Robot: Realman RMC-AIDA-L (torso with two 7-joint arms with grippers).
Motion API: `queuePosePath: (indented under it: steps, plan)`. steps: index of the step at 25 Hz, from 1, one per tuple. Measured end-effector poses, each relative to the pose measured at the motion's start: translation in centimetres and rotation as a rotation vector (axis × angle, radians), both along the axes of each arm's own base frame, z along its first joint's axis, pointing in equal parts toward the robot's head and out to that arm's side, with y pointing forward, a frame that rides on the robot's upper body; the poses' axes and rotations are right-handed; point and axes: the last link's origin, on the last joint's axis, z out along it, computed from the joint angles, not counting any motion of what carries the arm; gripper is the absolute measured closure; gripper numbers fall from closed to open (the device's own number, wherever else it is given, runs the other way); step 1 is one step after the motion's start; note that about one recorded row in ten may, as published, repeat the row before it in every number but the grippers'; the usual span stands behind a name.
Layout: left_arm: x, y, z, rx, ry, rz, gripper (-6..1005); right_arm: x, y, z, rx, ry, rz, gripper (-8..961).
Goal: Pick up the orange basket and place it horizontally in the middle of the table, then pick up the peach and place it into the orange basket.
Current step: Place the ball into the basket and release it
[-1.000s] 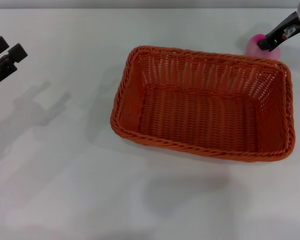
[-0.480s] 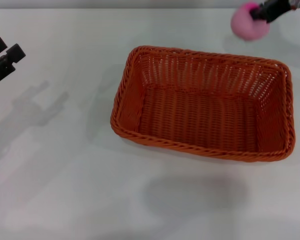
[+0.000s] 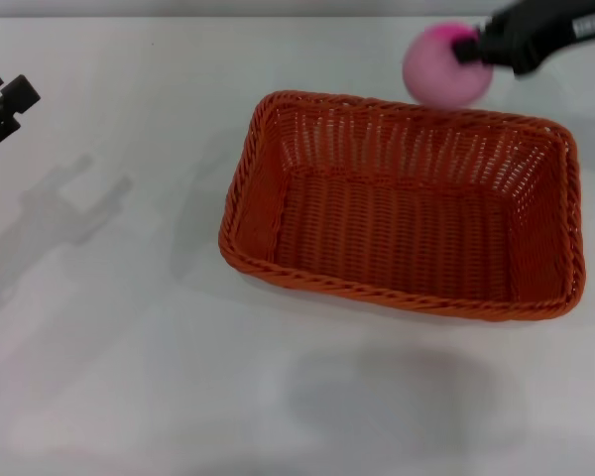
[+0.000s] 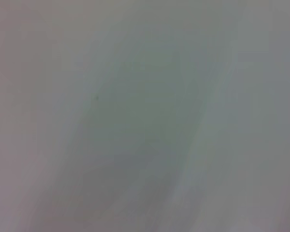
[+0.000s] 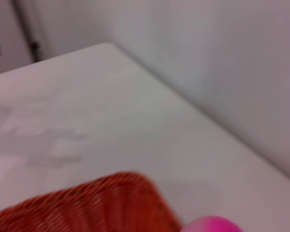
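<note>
The right tool (image 3: 468,48), closed on the peach (image 3: 444,67), holds it above the orange basket's (image 3: 402,203) far rim; the left tool (image 3: 0,99) sits parked at the bench (image 3: 129,377) edge, its opening unclear.

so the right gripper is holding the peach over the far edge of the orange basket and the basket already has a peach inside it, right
Not quite. The head view shows the orange basket empty. The only peach is the one held by the right gripper over its far rim. The rest is right.
</note>
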Motion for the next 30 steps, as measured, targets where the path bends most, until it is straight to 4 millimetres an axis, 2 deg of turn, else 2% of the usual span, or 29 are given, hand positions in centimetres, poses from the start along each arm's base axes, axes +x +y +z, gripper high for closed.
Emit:
queuePosePath:
  steps: [8,16,23,28,30]
  plan:
    - [0.2,0.2,0.1,0.005,-0.002,-0.006,272,2.4,-2.6,-1.2,-0.080,0.012,0.011,899]
    - [0.3,0.3,-0.1,0.001,-0.008,-0.006,271,4.8,-3.2,-2.8,-0.110,0.033,-0.032,893]
    - [0.4,0.2,-0.2,-0.004,-0.015,-0.013,271,5.7,-4.1,-4.3,-0.174,0.044,-0.022,888]
    - [0.4,0.1,-0.4,-0.010,-0.020,-0.012,271,6.2,-4.3,-5.0,-0.199,0.045,-0.025,708]
    - [0.3,0.0,-0.5,-0.012,-0.024,-0.007,271,6.3,-4.4,-5.0,-0.199,0.046,-0.025,668]
